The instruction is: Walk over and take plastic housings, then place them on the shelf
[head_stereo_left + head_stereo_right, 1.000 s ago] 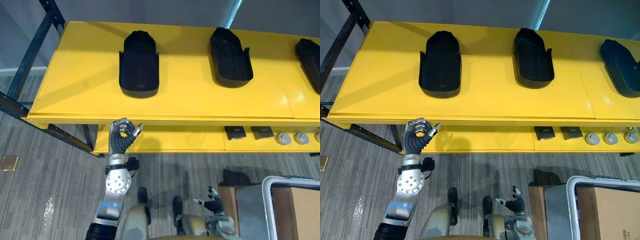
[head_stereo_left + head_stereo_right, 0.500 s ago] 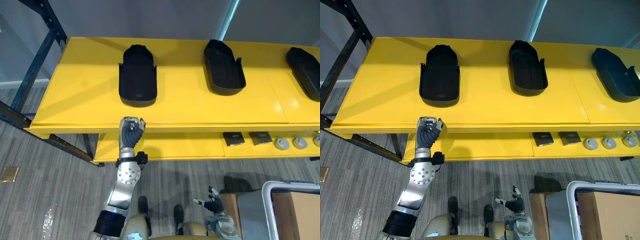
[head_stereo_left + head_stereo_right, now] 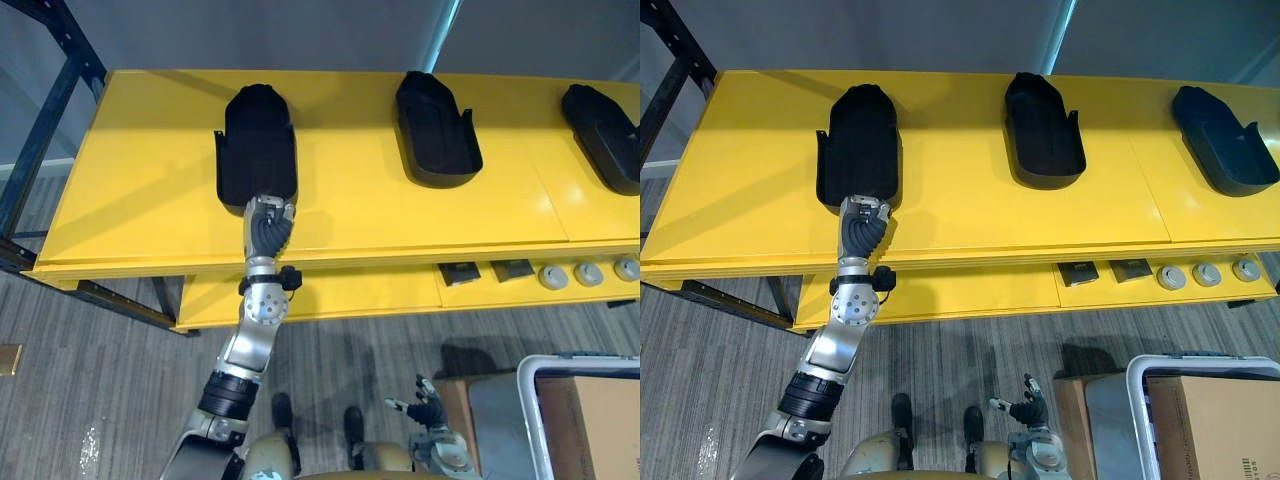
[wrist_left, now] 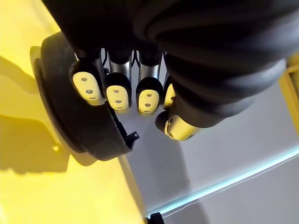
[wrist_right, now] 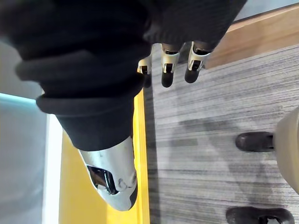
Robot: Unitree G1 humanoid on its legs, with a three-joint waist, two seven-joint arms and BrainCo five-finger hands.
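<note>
Toward the left of the yellow shelf (image 3: 140, 190) lies a plastic housing (image 3: 256, 140), with the left hand (image 3: 268, 220) curled and empty at its near end. It is likely a light, stiff, slick shell, so pinch a side wall. Right hand (image 3: 425, 408) hangs open-fingered below the shelf.

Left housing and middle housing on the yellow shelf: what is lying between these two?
Nothing: between the left housing and the middle housing the yellow shelf is bare, as the left eye view shows.
</note>
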